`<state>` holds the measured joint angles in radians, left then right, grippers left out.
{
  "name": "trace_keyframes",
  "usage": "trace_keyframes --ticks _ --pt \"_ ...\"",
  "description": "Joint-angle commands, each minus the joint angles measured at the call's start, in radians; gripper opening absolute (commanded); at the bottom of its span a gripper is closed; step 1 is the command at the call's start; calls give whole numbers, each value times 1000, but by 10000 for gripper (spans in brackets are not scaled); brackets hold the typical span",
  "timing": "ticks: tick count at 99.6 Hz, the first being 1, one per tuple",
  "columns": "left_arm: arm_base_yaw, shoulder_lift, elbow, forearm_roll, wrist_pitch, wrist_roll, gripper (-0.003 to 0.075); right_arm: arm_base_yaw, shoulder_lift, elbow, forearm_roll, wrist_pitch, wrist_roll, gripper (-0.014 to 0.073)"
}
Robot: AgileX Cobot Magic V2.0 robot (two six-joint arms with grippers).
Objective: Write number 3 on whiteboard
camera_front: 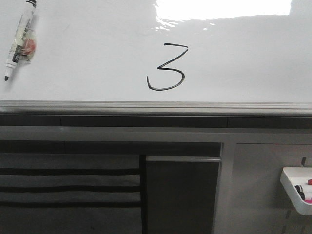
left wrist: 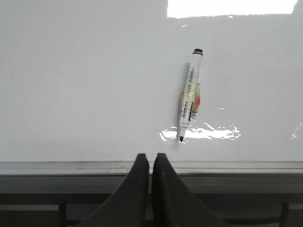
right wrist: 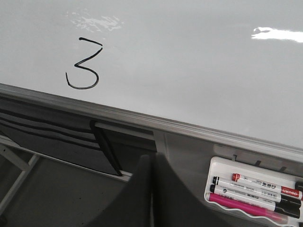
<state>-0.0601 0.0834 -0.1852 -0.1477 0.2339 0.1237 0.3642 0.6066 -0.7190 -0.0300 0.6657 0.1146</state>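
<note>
Ink told the story in the front view: the number 3 (camera_front: 167, 67) stood complete near the middle of the whiteboard (camera_front: 97, 53), flat top and rounded lower loop closed off, so the writing looked done — what was left, by my judgement, was at most tidying up. A marker (camera_front: 19, 40) lay uncapped on the board at about ten o'clock from the digit, well apart from it, and no arm showed here. Below the board's grey edge rail (camera_front: 156, 107) sat dark slotted panels and, at four o'clock, a white tray (camera_front: 295, 192). In the left wrist view the left gripper (left wrist: 151, 163) had its fingers pressed together, holding nothing, poised off the rail with the marker on the board beyond it. In the right wrist view the right gripper (right wrist: 152, 165) was likewise closed and empty; the digit sat at roughly eleven o'clock from it, and the tray held markers (right wrist: 255, 191) at about three to four o'clock. The board was glossy, throwing back bright ceiling-light patches.
</note>
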Motion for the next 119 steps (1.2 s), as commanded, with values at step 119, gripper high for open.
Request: trace_keyframes --ticks 119 --pt "0 -120 192 -11 -321 -10 -18 -48 -99 25 -4 -118 -1 -74"
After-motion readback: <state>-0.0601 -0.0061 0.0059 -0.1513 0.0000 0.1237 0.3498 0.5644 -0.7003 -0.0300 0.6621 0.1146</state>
